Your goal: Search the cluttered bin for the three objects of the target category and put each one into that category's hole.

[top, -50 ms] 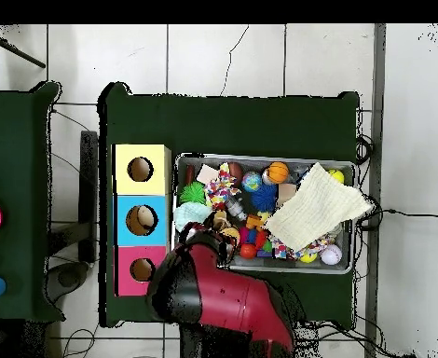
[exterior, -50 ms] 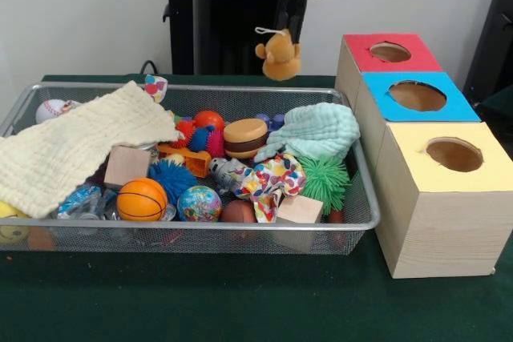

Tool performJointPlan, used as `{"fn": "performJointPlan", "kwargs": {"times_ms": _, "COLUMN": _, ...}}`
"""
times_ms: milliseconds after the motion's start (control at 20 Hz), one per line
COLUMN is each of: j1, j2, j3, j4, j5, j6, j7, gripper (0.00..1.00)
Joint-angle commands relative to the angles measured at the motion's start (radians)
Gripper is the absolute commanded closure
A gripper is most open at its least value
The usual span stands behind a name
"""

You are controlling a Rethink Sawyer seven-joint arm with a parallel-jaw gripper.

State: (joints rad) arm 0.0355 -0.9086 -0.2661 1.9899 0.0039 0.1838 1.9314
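The claw (exterior, -50 ms: 287,31) is clamped on a small tan plush toy (exterior, -50 ms: 280,57), dangling high above the wire bin's (exterior, -50 ms: 200,234) far edge, near the red box (exterior, -50 ms: 383,58); best, I'd say, to centre it squarely over the right hole before letting go; a swinging toy could catch the rim.

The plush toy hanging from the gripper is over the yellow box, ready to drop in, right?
Not quite. In the front view the plush toy does hang from the gripper, but it is above the bin's far edge, beside the red box, not over the yellow box.
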Motion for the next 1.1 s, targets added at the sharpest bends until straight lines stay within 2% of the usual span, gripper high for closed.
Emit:
{"fn": "performJointPlan", "kwargs": {"times_ms": 50, "j1": 0.069, "j2": -0.06, "j3": 0.019, "j4": 0.105, "j5": 0.058, "j6": 0.141, "j7": 0.212, "gripper": 1.0}}
{"fn": "performJointPlan", "kwargs": {"times_ms": 400, "j1": 0.222, "j2": -0.071, "j3": -0.077, "j4": 0.138, "j5": 0.123, "j6": 0.216, "j7": 0.318, "gripper": 1.0}}
{"fn": "performJointPlan", "kwargs": {"times_ms": 450, "j1": 0.269, "j2": -0.064, "j3": -0.109, "j4": 0.136, "j5": 0.137, "j6": 0.233, "j7": 0.35, "gripper": 1.0}}
{"fn": "performJointPlan", "kwargs": {"times_ms": 700, "j1": 0.351, "j2": -0.047, "j3": -0.154, "j4": 0.152, "j5": 0.195, "j6": 0.247, "j7": 0.38, "gripper": 1.0}}
{"fn": "performJointPlan", "kwargs": {"times_ms": 1100, "j1": 0.389, "j2": 0.01, "j3": -0.118, "j4": 0.265, "j5": 0.296, "j6": 0.088, "j7": 0.447, "gripper": 1.0}}
